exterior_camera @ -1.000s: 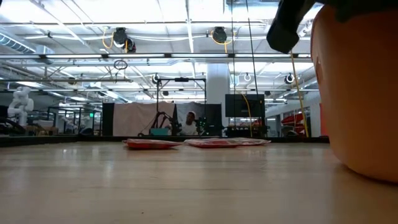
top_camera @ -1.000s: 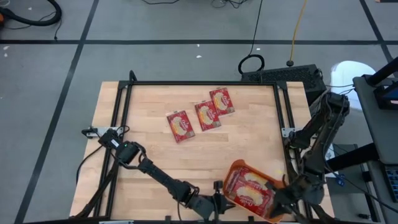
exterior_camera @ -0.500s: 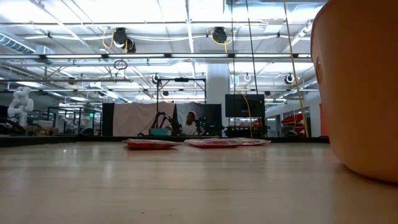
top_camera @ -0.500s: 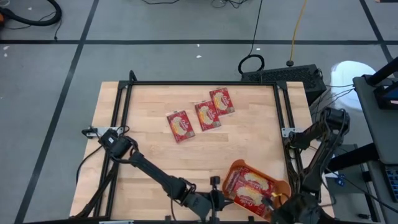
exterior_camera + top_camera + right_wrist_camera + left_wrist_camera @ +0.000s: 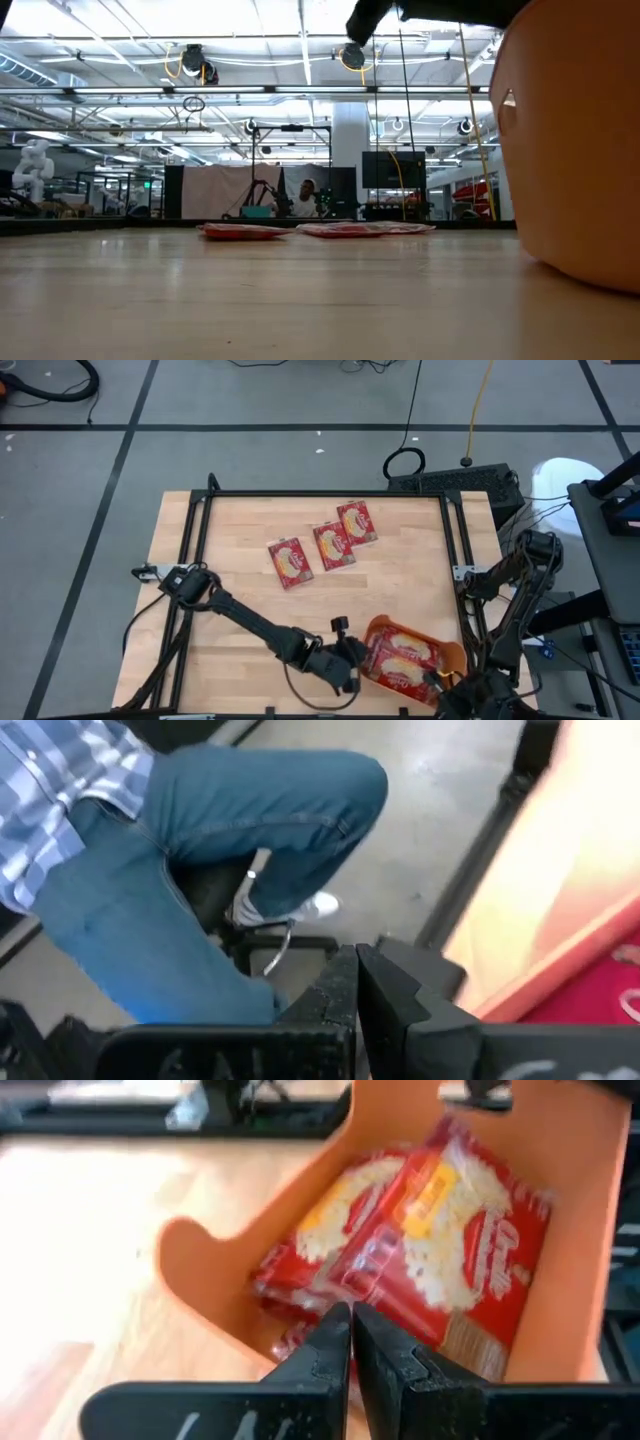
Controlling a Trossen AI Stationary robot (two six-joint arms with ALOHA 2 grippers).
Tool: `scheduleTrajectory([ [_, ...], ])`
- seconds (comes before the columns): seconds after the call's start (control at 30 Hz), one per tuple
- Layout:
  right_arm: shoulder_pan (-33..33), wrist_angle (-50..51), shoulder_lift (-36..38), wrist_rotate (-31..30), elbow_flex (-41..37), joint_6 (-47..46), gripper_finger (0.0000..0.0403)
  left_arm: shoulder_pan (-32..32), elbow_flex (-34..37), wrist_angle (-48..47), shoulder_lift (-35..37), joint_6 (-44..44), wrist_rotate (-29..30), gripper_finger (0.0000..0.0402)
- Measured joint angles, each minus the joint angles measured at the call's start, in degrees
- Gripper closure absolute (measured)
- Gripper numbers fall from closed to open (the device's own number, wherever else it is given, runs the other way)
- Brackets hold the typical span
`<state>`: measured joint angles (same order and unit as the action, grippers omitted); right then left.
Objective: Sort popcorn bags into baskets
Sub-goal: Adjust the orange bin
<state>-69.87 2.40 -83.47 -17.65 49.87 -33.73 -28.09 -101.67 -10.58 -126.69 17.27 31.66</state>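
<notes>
Pale wooden boards make up the table (image 5: 250, 610), which is set inside a black frame on a grey floor. At its near right corner the basket (image 5: 452, 657) is seen, orange and shallow, with several popcorn bags (image 5: 400, 665) stacked flat inside it. Three more bags (image 5: 323, 546) are laid in a slanting row near the far middle of the table, well apart from the basket. The left gripper (image 5: 352, 665) is held just beside the basket's left wall, its fingers (image 5: 325, 1345) pressed together with nothing between them and pointed into the basket. The right gripper (image 5: 440, 685) is drawn back at the table's near right edge, beside the basket's corner, its fingers likewise clenched and empty; a seated person's legs are seen beyond it on the floor.

The step in hand is judged to lie between a finished drop and the next pick. For the next move, a reach across to the far row would be needed, with the jaws opened before descent and closed on one flat bag's edge.
</notes>
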Motion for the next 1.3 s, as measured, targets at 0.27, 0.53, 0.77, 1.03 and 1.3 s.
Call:
scheduleTrajectory([
  [0.27,0.0,12.7,5.9,0.2,-0.2,-3.0,0.0403,1.0,0.0,-1.8,0.0,2.2,-9.3,0.0383],
  [0.53,0.0,18.6,8.9,0.0,-0.3,-5.8,0.0403,-0.6,0.0,1.2,0.0,3.8,-15.5,0.0383],
  [0.77,0.0,20.9,10.6,0.0,-0.3,-6.1,0.0403,-1.9,0.0,4.3,0.0,2.4,-16.2,0.0383],
  [1.03,0.0,19.1,12.9,-0.3,-0.3,-4.3,0.0403,-3.3,0.1,-1.7,2.8,-3.9,-0.2,0.0383],
  [1.3,0.2,28.0,17.6,-16.1,-0.3,-8.0,0.0403,1.7,0.1,-13.6,3.2,1.3,11.7,0.0383],
])
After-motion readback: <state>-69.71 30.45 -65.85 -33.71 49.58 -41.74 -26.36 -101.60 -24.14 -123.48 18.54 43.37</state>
